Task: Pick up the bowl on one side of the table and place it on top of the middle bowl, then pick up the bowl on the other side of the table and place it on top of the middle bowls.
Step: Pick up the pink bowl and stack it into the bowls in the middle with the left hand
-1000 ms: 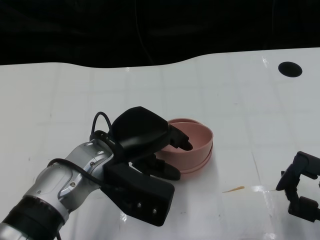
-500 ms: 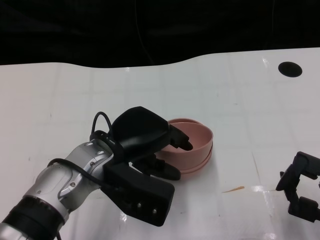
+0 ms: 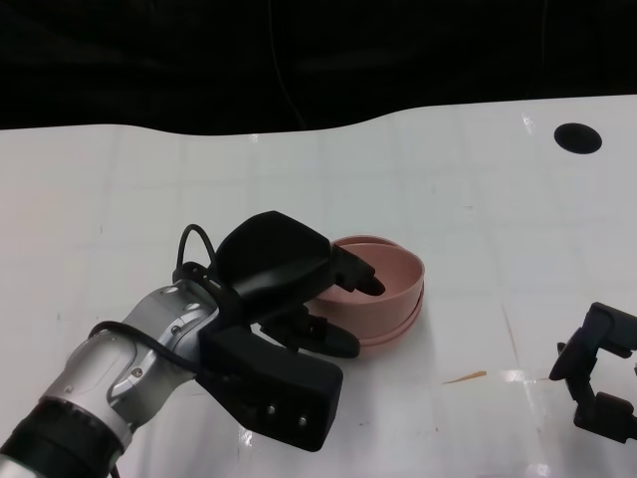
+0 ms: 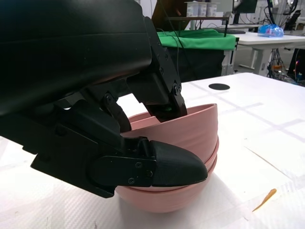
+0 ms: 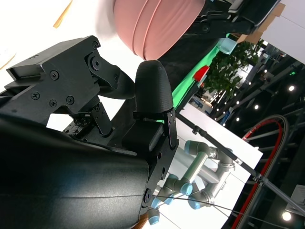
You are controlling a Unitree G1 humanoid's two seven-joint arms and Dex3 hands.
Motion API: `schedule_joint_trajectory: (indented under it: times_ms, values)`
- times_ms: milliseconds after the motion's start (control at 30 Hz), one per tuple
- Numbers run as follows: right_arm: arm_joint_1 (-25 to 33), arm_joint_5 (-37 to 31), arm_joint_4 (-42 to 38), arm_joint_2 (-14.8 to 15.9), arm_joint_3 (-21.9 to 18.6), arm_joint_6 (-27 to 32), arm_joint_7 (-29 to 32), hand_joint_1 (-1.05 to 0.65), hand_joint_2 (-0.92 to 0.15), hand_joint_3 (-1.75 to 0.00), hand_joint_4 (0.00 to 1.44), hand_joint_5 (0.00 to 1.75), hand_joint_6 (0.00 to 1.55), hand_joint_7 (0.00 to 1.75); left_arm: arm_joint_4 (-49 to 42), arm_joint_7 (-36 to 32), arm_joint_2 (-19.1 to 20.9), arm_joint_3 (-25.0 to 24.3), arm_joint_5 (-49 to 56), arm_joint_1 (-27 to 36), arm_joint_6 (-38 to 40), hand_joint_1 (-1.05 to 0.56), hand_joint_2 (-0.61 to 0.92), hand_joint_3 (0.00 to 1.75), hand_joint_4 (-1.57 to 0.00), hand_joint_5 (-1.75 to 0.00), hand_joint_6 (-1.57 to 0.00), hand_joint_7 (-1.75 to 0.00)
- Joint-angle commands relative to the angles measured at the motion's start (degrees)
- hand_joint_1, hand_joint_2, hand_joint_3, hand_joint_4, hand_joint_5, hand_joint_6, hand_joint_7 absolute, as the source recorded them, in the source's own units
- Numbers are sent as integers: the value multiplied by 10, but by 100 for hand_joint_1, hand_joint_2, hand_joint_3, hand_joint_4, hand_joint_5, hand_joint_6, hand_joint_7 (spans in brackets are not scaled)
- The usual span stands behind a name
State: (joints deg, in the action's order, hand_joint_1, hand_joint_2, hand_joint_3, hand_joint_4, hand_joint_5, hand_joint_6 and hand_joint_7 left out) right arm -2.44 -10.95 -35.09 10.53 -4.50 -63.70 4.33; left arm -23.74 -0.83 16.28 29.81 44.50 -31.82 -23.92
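Note:
A stack of pink bowls [image 3: 393, 294] stands at the middle of the white table [image 3: 478, 219]. My left hand [image 3: 284, 289] is at its near-left side, with fingers hooked inside the top bowl's rim and the thumb against the outer wall. In the left wrist view the top bowl [image 4: 190, 133] sits tilted in the stack, between the open fingers of my left hand [image 4: 95, 95]. My right hand [image 3: 597, 383] rests at the lower right, fingers closed, holding nothing. The right wrist view shows the right hand [image 5: 95, 119] and, beyond it, the pink stack [image 5: 157, 24].
A black round hole [image 3: 577, 137] lies at the table's far right. A small orange streak [image 3: 465, 377] marks the surface between the bowls and my right hand. The table's far edge gives way to darkness. A green-covered table [image 4: 200, 38] stands beyond.
My left forearm has shifted slightly to the left. The hand stays on the top bowl's rim, and the bowls and right hand have not visibly moved.

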Motion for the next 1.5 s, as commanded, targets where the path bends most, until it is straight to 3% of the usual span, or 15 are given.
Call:
schedule_joint_trajectory:
  times_ms: [33,167,400,833,1500]
  values:
    - [-3,4,0,10,-9,-5,6,-11,-60,-107,85,170,78,153,14,13,14,-7,-10,9,0,-103,92,54,-81,0,-84,0]
    - [-3,2,0,9,-10,-7,8,-11,-60,-107,85,171,78,153,21,11,17,-5,-5,14,-1,-103,92,54,-76,0,-81,0]
    - [-2,4,3,8,-9,-4,8,-11,-60,-107,85,170,78,154,29,8,20,7,14,21,0,-102,92,52,-47,0,-63,0]
    - [-6,2,-5,10,-9,-10,10,-9,-60,-107,84,172,79,153,6,-31,16,48,75,26,3,-100,92,55,-11,0,-32,0]
    - [-4,4,0,11,-9,-7,9,-9,-59,-108,84,172,78,154,-28,-64,7,59,85,21,13,-98,92,63,-1,0,-18,0]
